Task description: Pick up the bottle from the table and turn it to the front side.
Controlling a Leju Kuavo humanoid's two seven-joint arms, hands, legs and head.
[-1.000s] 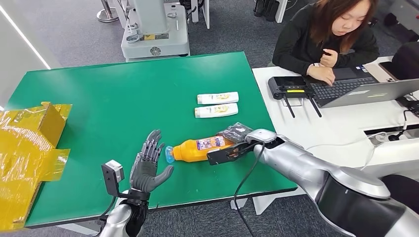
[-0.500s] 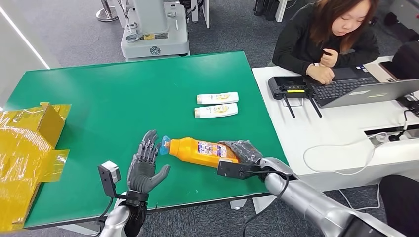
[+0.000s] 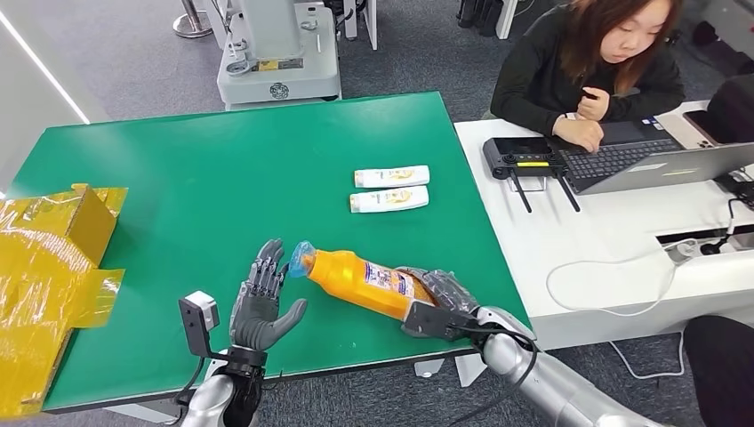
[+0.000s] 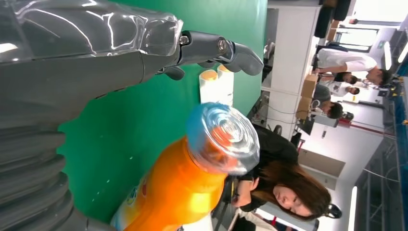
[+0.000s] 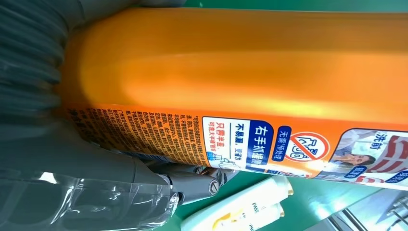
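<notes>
Bottle (image 3: 360, 278) tilted, mid-turn, lower centre of head view.
Gripped at base by right hand (image 3: 442, 296), cap toward spread, empty left hand (image 3: 260, 302); probably needs further tilting until it stands upright.

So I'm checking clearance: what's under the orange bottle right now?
Green table shows beneath the bottle, whose capped end is raised. The right robot hand grips its base, covering whatever lies under that end.

An orange plastic bottle (image 3: 364, 280) with a clear blue cap is held tilted, lower centre of the frame, cap raised toward the left.
</notes>
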